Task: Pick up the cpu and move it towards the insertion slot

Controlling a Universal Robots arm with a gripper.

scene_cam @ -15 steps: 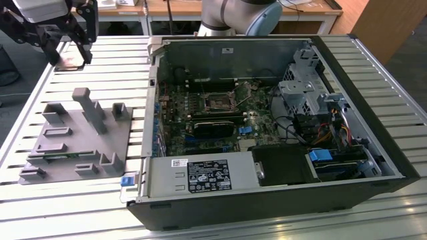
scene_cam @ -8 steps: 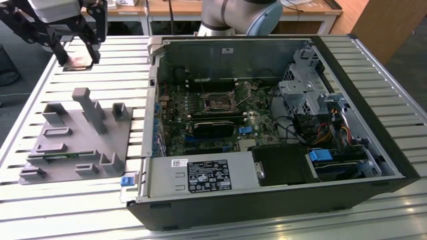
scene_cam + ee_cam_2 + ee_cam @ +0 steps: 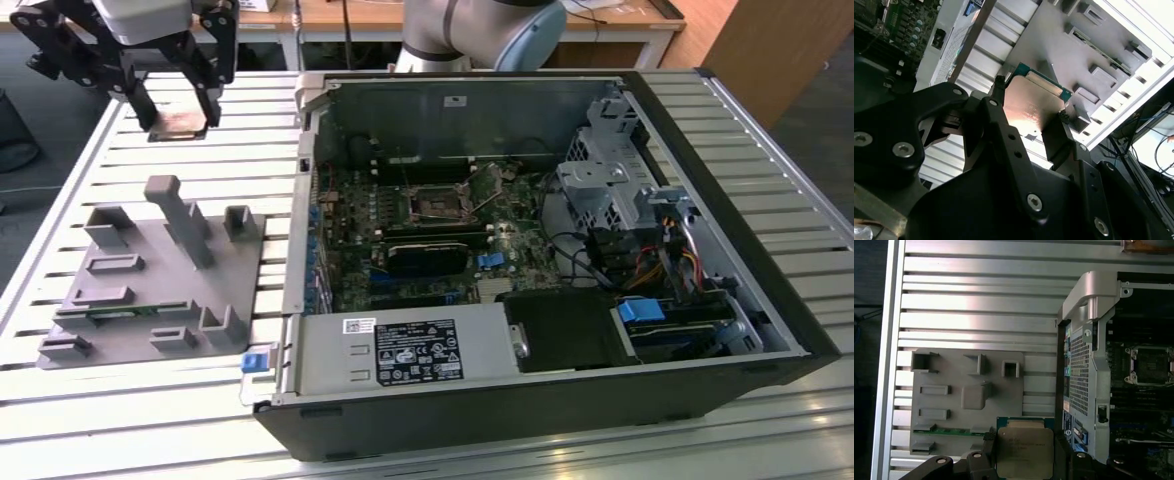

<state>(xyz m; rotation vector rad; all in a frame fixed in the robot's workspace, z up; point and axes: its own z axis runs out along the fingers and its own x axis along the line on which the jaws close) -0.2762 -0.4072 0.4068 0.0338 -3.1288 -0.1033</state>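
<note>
- One gripper (image 3: 178,118) is in play, and you have it clenched on the cpu (image 3: 178,125), held above the slatted table (image 3: 160,165) near its far edge, toward the exterior view's left and clear of the open computer case (image 3: 534,250).
- Both wrist views show the black fingers (image 3: 996,97) pressing on two opposite edges of the chip; the metal lid (image 3: 1024,450) faces the first wrist camera, and the green-rimmed board edge (image 3: 1041,80) faces the second.
- Grey plastic fixture (image 3: 154,280) with upright posts stands on the table below and nearer than the gripper; the cpu is well clear of it.
- Insertion slot (image 3: 441,203): the dark square socket with a shiny frame, on the motherboard (image 3: 400,240) inside the case, toward the case's far wall. It also appears in the first wrist view (image 3: 1149,362). Chip and socket are well apart.
- Judgement: the transfer leg is barely begun. Keep the chip level and travel high enough to pass the case's side wall (image 3: 304,200) before descending.
- Judgement: grip is on thin edges only, so move smoothly; a jolt could tilt or drop the chip.
- Judgement: check chip orientation against the socket frame before closing in; I cannot tell the alignment marks from these views.
</note>
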